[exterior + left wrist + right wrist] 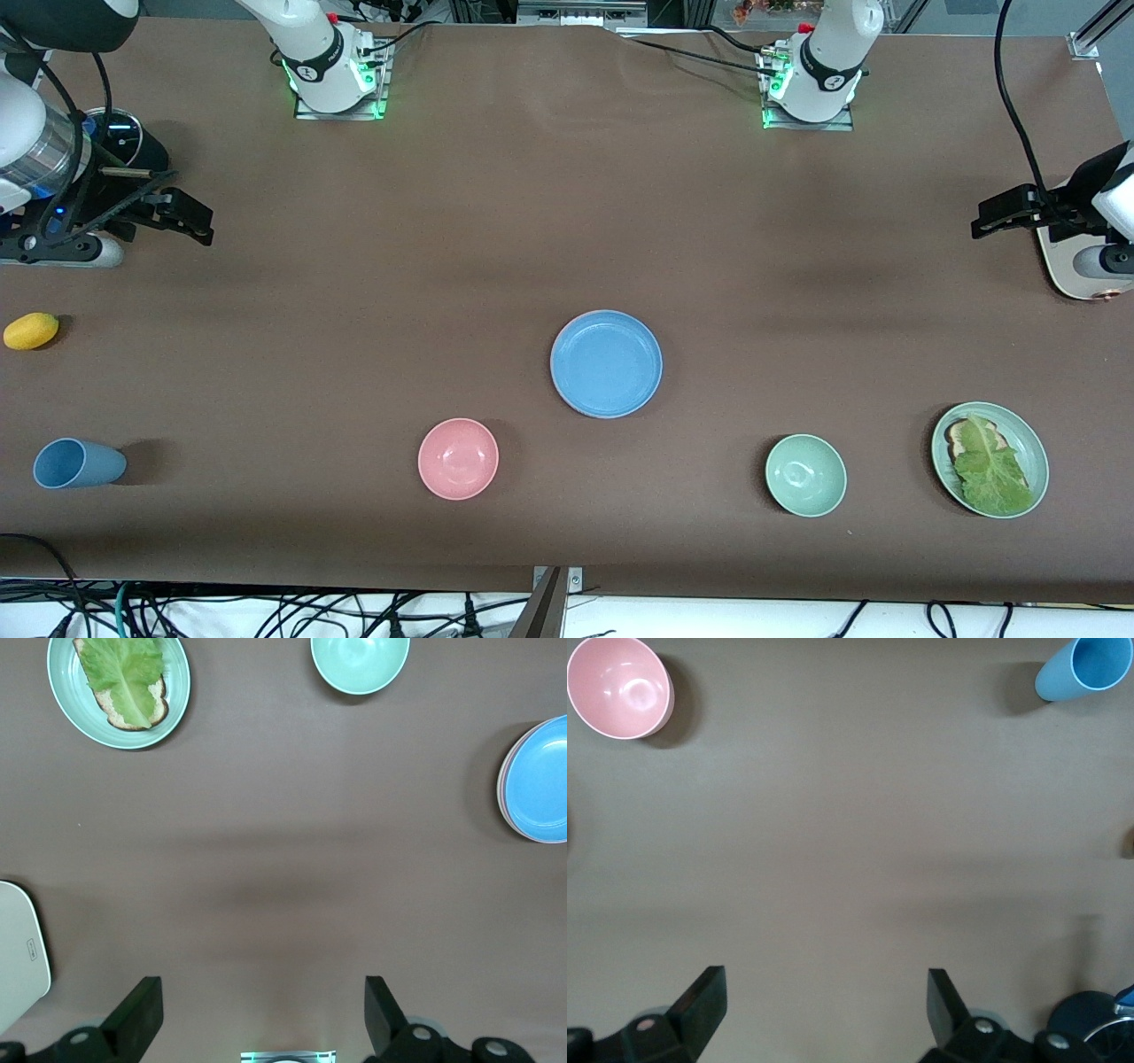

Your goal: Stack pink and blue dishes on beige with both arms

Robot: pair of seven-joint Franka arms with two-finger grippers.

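Two arms parked, one stack in the middle

We found the blue dish (606,363) near the middle of the bench (496,221), and in the left wrist view a thin pinkish rim (501,788) peeked out under its edge, so we judged that the pink and beige plates already lay beneath it (the beige one itself we could not make out). The pile sat farther from the front camera than the pink bowl (458,458) and the pale green bowl (805,475).

The left end effector (1005,213) hung over the left arm's end of the bench, its fingers (135,1017) spread wide and holding nothing. The right end effector (182,215) hung over the right arm's end, likewise released and empty, with the blue cup (78,462) and a yellow fruit (31,330) near that end.

The stack lay between the two arms, toward the bench's centre from each; a round plate offers no long axis. We judged the stacking done, with both arms waiting.
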